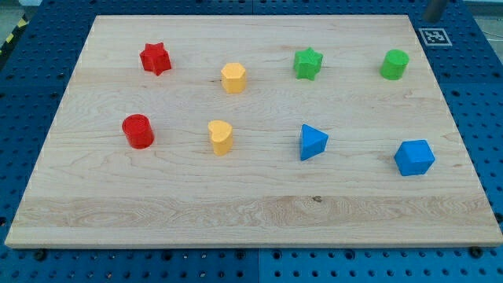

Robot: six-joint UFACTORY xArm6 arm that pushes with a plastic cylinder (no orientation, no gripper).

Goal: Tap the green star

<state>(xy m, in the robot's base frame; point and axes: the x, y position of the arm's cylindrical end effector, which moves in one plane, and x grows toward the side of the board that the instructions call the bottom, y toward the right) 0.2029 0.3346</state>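
Note:
The green star (308, 64) sits on the wooden board (251, 208) in the upper row, right of centre. A green cylinder (394, 64) stands to its right. The rod (434, 9) shows only as a grey stub at the view's top right edge, beyond the board's corner. Its tip (431, 17) is far to the upper right of the green star, touching no block.
A red star (156, 58) and a yellow hexagon block (233, 78) are in the upper row left. A red cylinder (138, 131), a yellow heart-like block (221, 137), a blue triangle block (312, 142) and a blue cube-like block (414, 157) form the lower row. A marker tag (435, 35) lies off the top right corner.

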